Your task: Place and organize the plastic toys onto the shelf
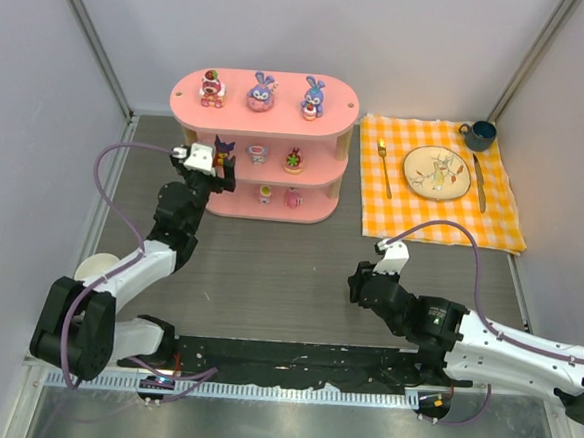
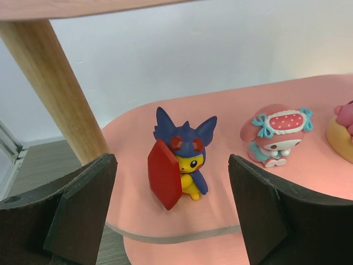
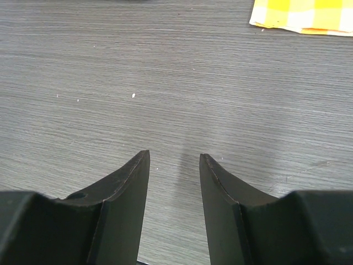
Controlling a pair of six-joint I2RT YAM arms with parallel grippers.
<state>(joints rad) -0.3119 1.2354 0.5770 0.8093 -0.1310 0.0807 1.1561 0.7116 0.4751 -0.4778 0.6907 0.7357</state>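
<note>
Plastic toys (image 1: 257, 154) all up on the pink shelf (image 1: 284, 118) at the back of the desk (image 1: 290, 249), lol. Counting eight from the top view. Three on the top board: a pink bear-ish one (image 1: 212, 87) on the left, then two blue-purple bunnies (image 1: 312, 98). Three more on the middle board, plus two small ones (image 1: 265, 193) down on the bottom board.

Left end of the middle board: red-yellow-purple figurine (image 2: 179, 165), standing upright, with a pointy purple hood, yellow face and red shield out front. Parked right between the left gripper (image 1: 221, 174) fingers (image 2: 83, 204), which are spread wide on either side and touching nothing. Clear gaps both ways in the left wrist view. Just right of it on the same board, a pink toy with a spotted bow (image 2: 276, 132), and the edge of another one (image 2: 343, 127) poking into frame. Light wooden post (image 2: 55, 88) rising on the left to the board above.

Right gripper (image 3: 174, 160) pointed down at bare desk, well apart from the shelf. Fingers (image 3: 124, 193) parted, only wood grain showing between them, holding nothing.

Off to the right of the shelf: orange checked cloth (image 1: 413, 202) with a plate (image 1: 437, 173). Fork (image 1: 384, 167) on the plate's left, knife (image 1: 480, 182) on its right, dark mug (image 1: 478, 135) at the back corner.
</note>
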